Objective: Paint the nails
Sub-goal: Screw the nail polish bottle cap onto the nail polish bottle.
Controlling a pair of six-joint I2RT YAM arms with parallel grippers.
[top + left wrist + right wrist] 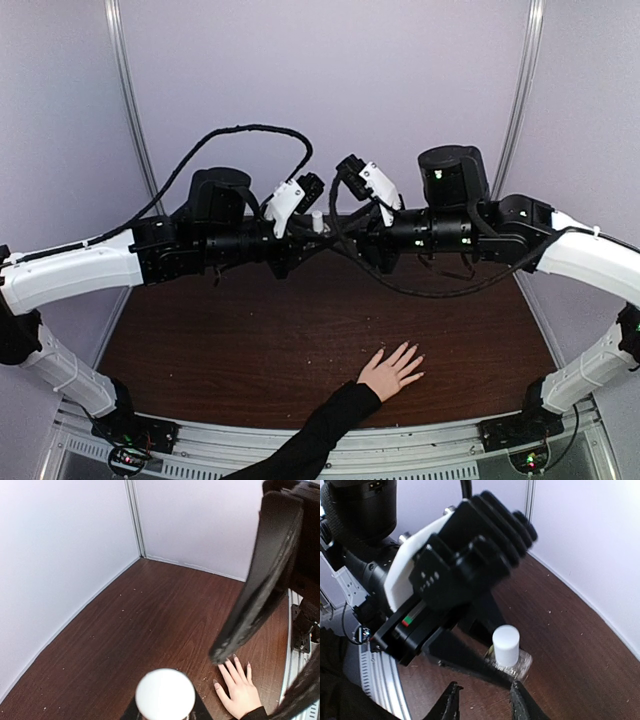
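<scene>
Bottle (507, 647) sits pinched in left tool (165, 711); right tool (485, 702) stands spread just beside.

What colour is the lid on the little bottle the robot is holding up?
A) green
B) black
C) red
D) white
D: the lid on the little glass bottle is plain white, as the right wrist view shows from the side.

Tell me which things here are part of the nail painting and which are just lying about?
For the job: nails on the spread hand; white-capped glass bottle in the left end effector.
Just about: black cables; brown table; pale walls.
</scene>
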